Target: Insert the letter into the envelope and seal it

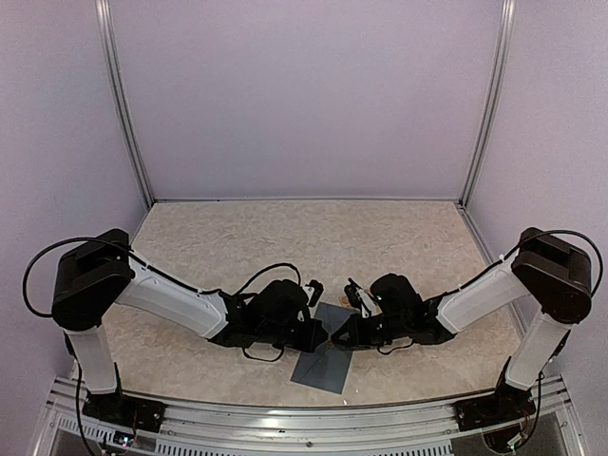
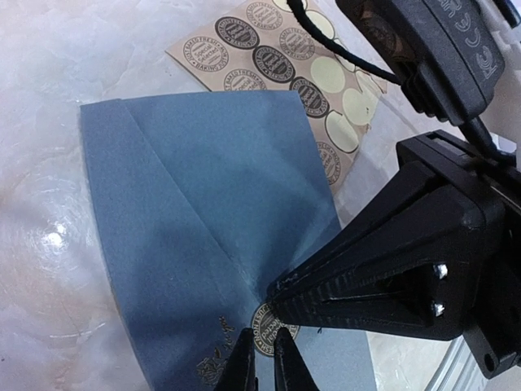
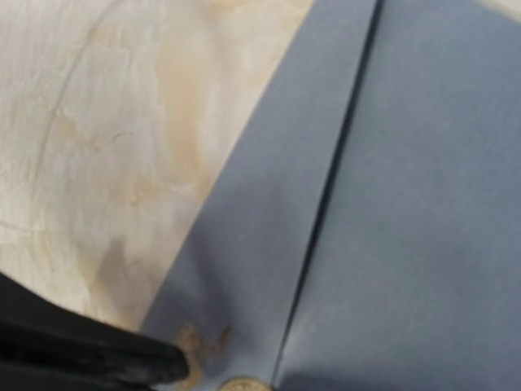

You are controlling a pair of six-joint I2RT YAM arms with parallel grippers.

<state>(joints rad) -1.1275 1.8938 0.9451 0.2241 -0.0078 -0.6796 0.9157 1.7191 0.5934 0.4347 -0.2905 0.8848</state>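
The slate-blue envelope (image 1: 323, 370) lies flat at the near middle of the table, its triangular flap folded down (image 2: 203, 187). A round printed sticker (image 2: 264, 319) sits at the flap's tip; it also shows in the right wrist view (image 3: 244, 384). My left gripper (image 2: 264, 334) points down at the sticker with its fingers almost together. My right gripper (image 2: 281, 295) comes in from the right, shut, its tip resting on the sticker. In the top view both grippers (image 1: 321, 334) (image 1: 338, 336) meet over the envelope. No letter shows.
A tan sheet of round stickers (image 2: 285, 65), some peeled off, lies just beyond the envelope's far edge. A left fingertip (image 3: 122, 362) shows as a black shape in the right wrist view. White walls and metal posts (image 1: 128, 123) ring the table.
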